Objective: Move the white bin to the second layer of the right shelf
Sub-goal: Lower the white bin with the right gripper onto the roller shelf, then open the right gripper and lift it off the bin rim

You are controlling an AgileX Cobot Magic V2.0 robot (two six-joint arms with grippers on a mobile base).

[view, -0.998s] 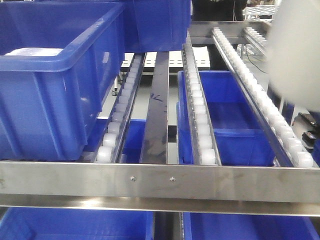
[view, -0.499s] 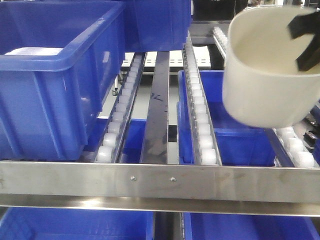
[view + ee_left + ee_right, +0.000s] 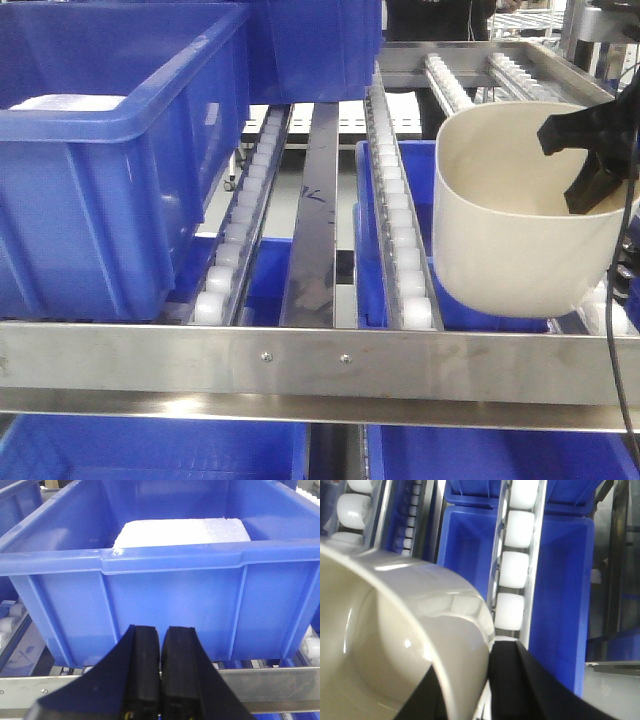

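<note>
White bin pinched at its rim by the right gripper, over the right roller lanes.
Right jaws clamp the bin wall, one finger inside, one outside; bin hangs tilted below them, above the shelf tier just behind the front rail. Left gripper: jaws closed together, empty, with the blue crate straight ahead of them.

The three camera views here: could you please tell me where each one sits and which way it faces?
Front-facing: before the rack, looking along its roller lanes; right gripper holding the white bin.
Left wrist: behind the shut left gripper, facing a blue crate.
Right wrist: on the bin's wall, looking down.
Shared: bin, rollers.
</note>
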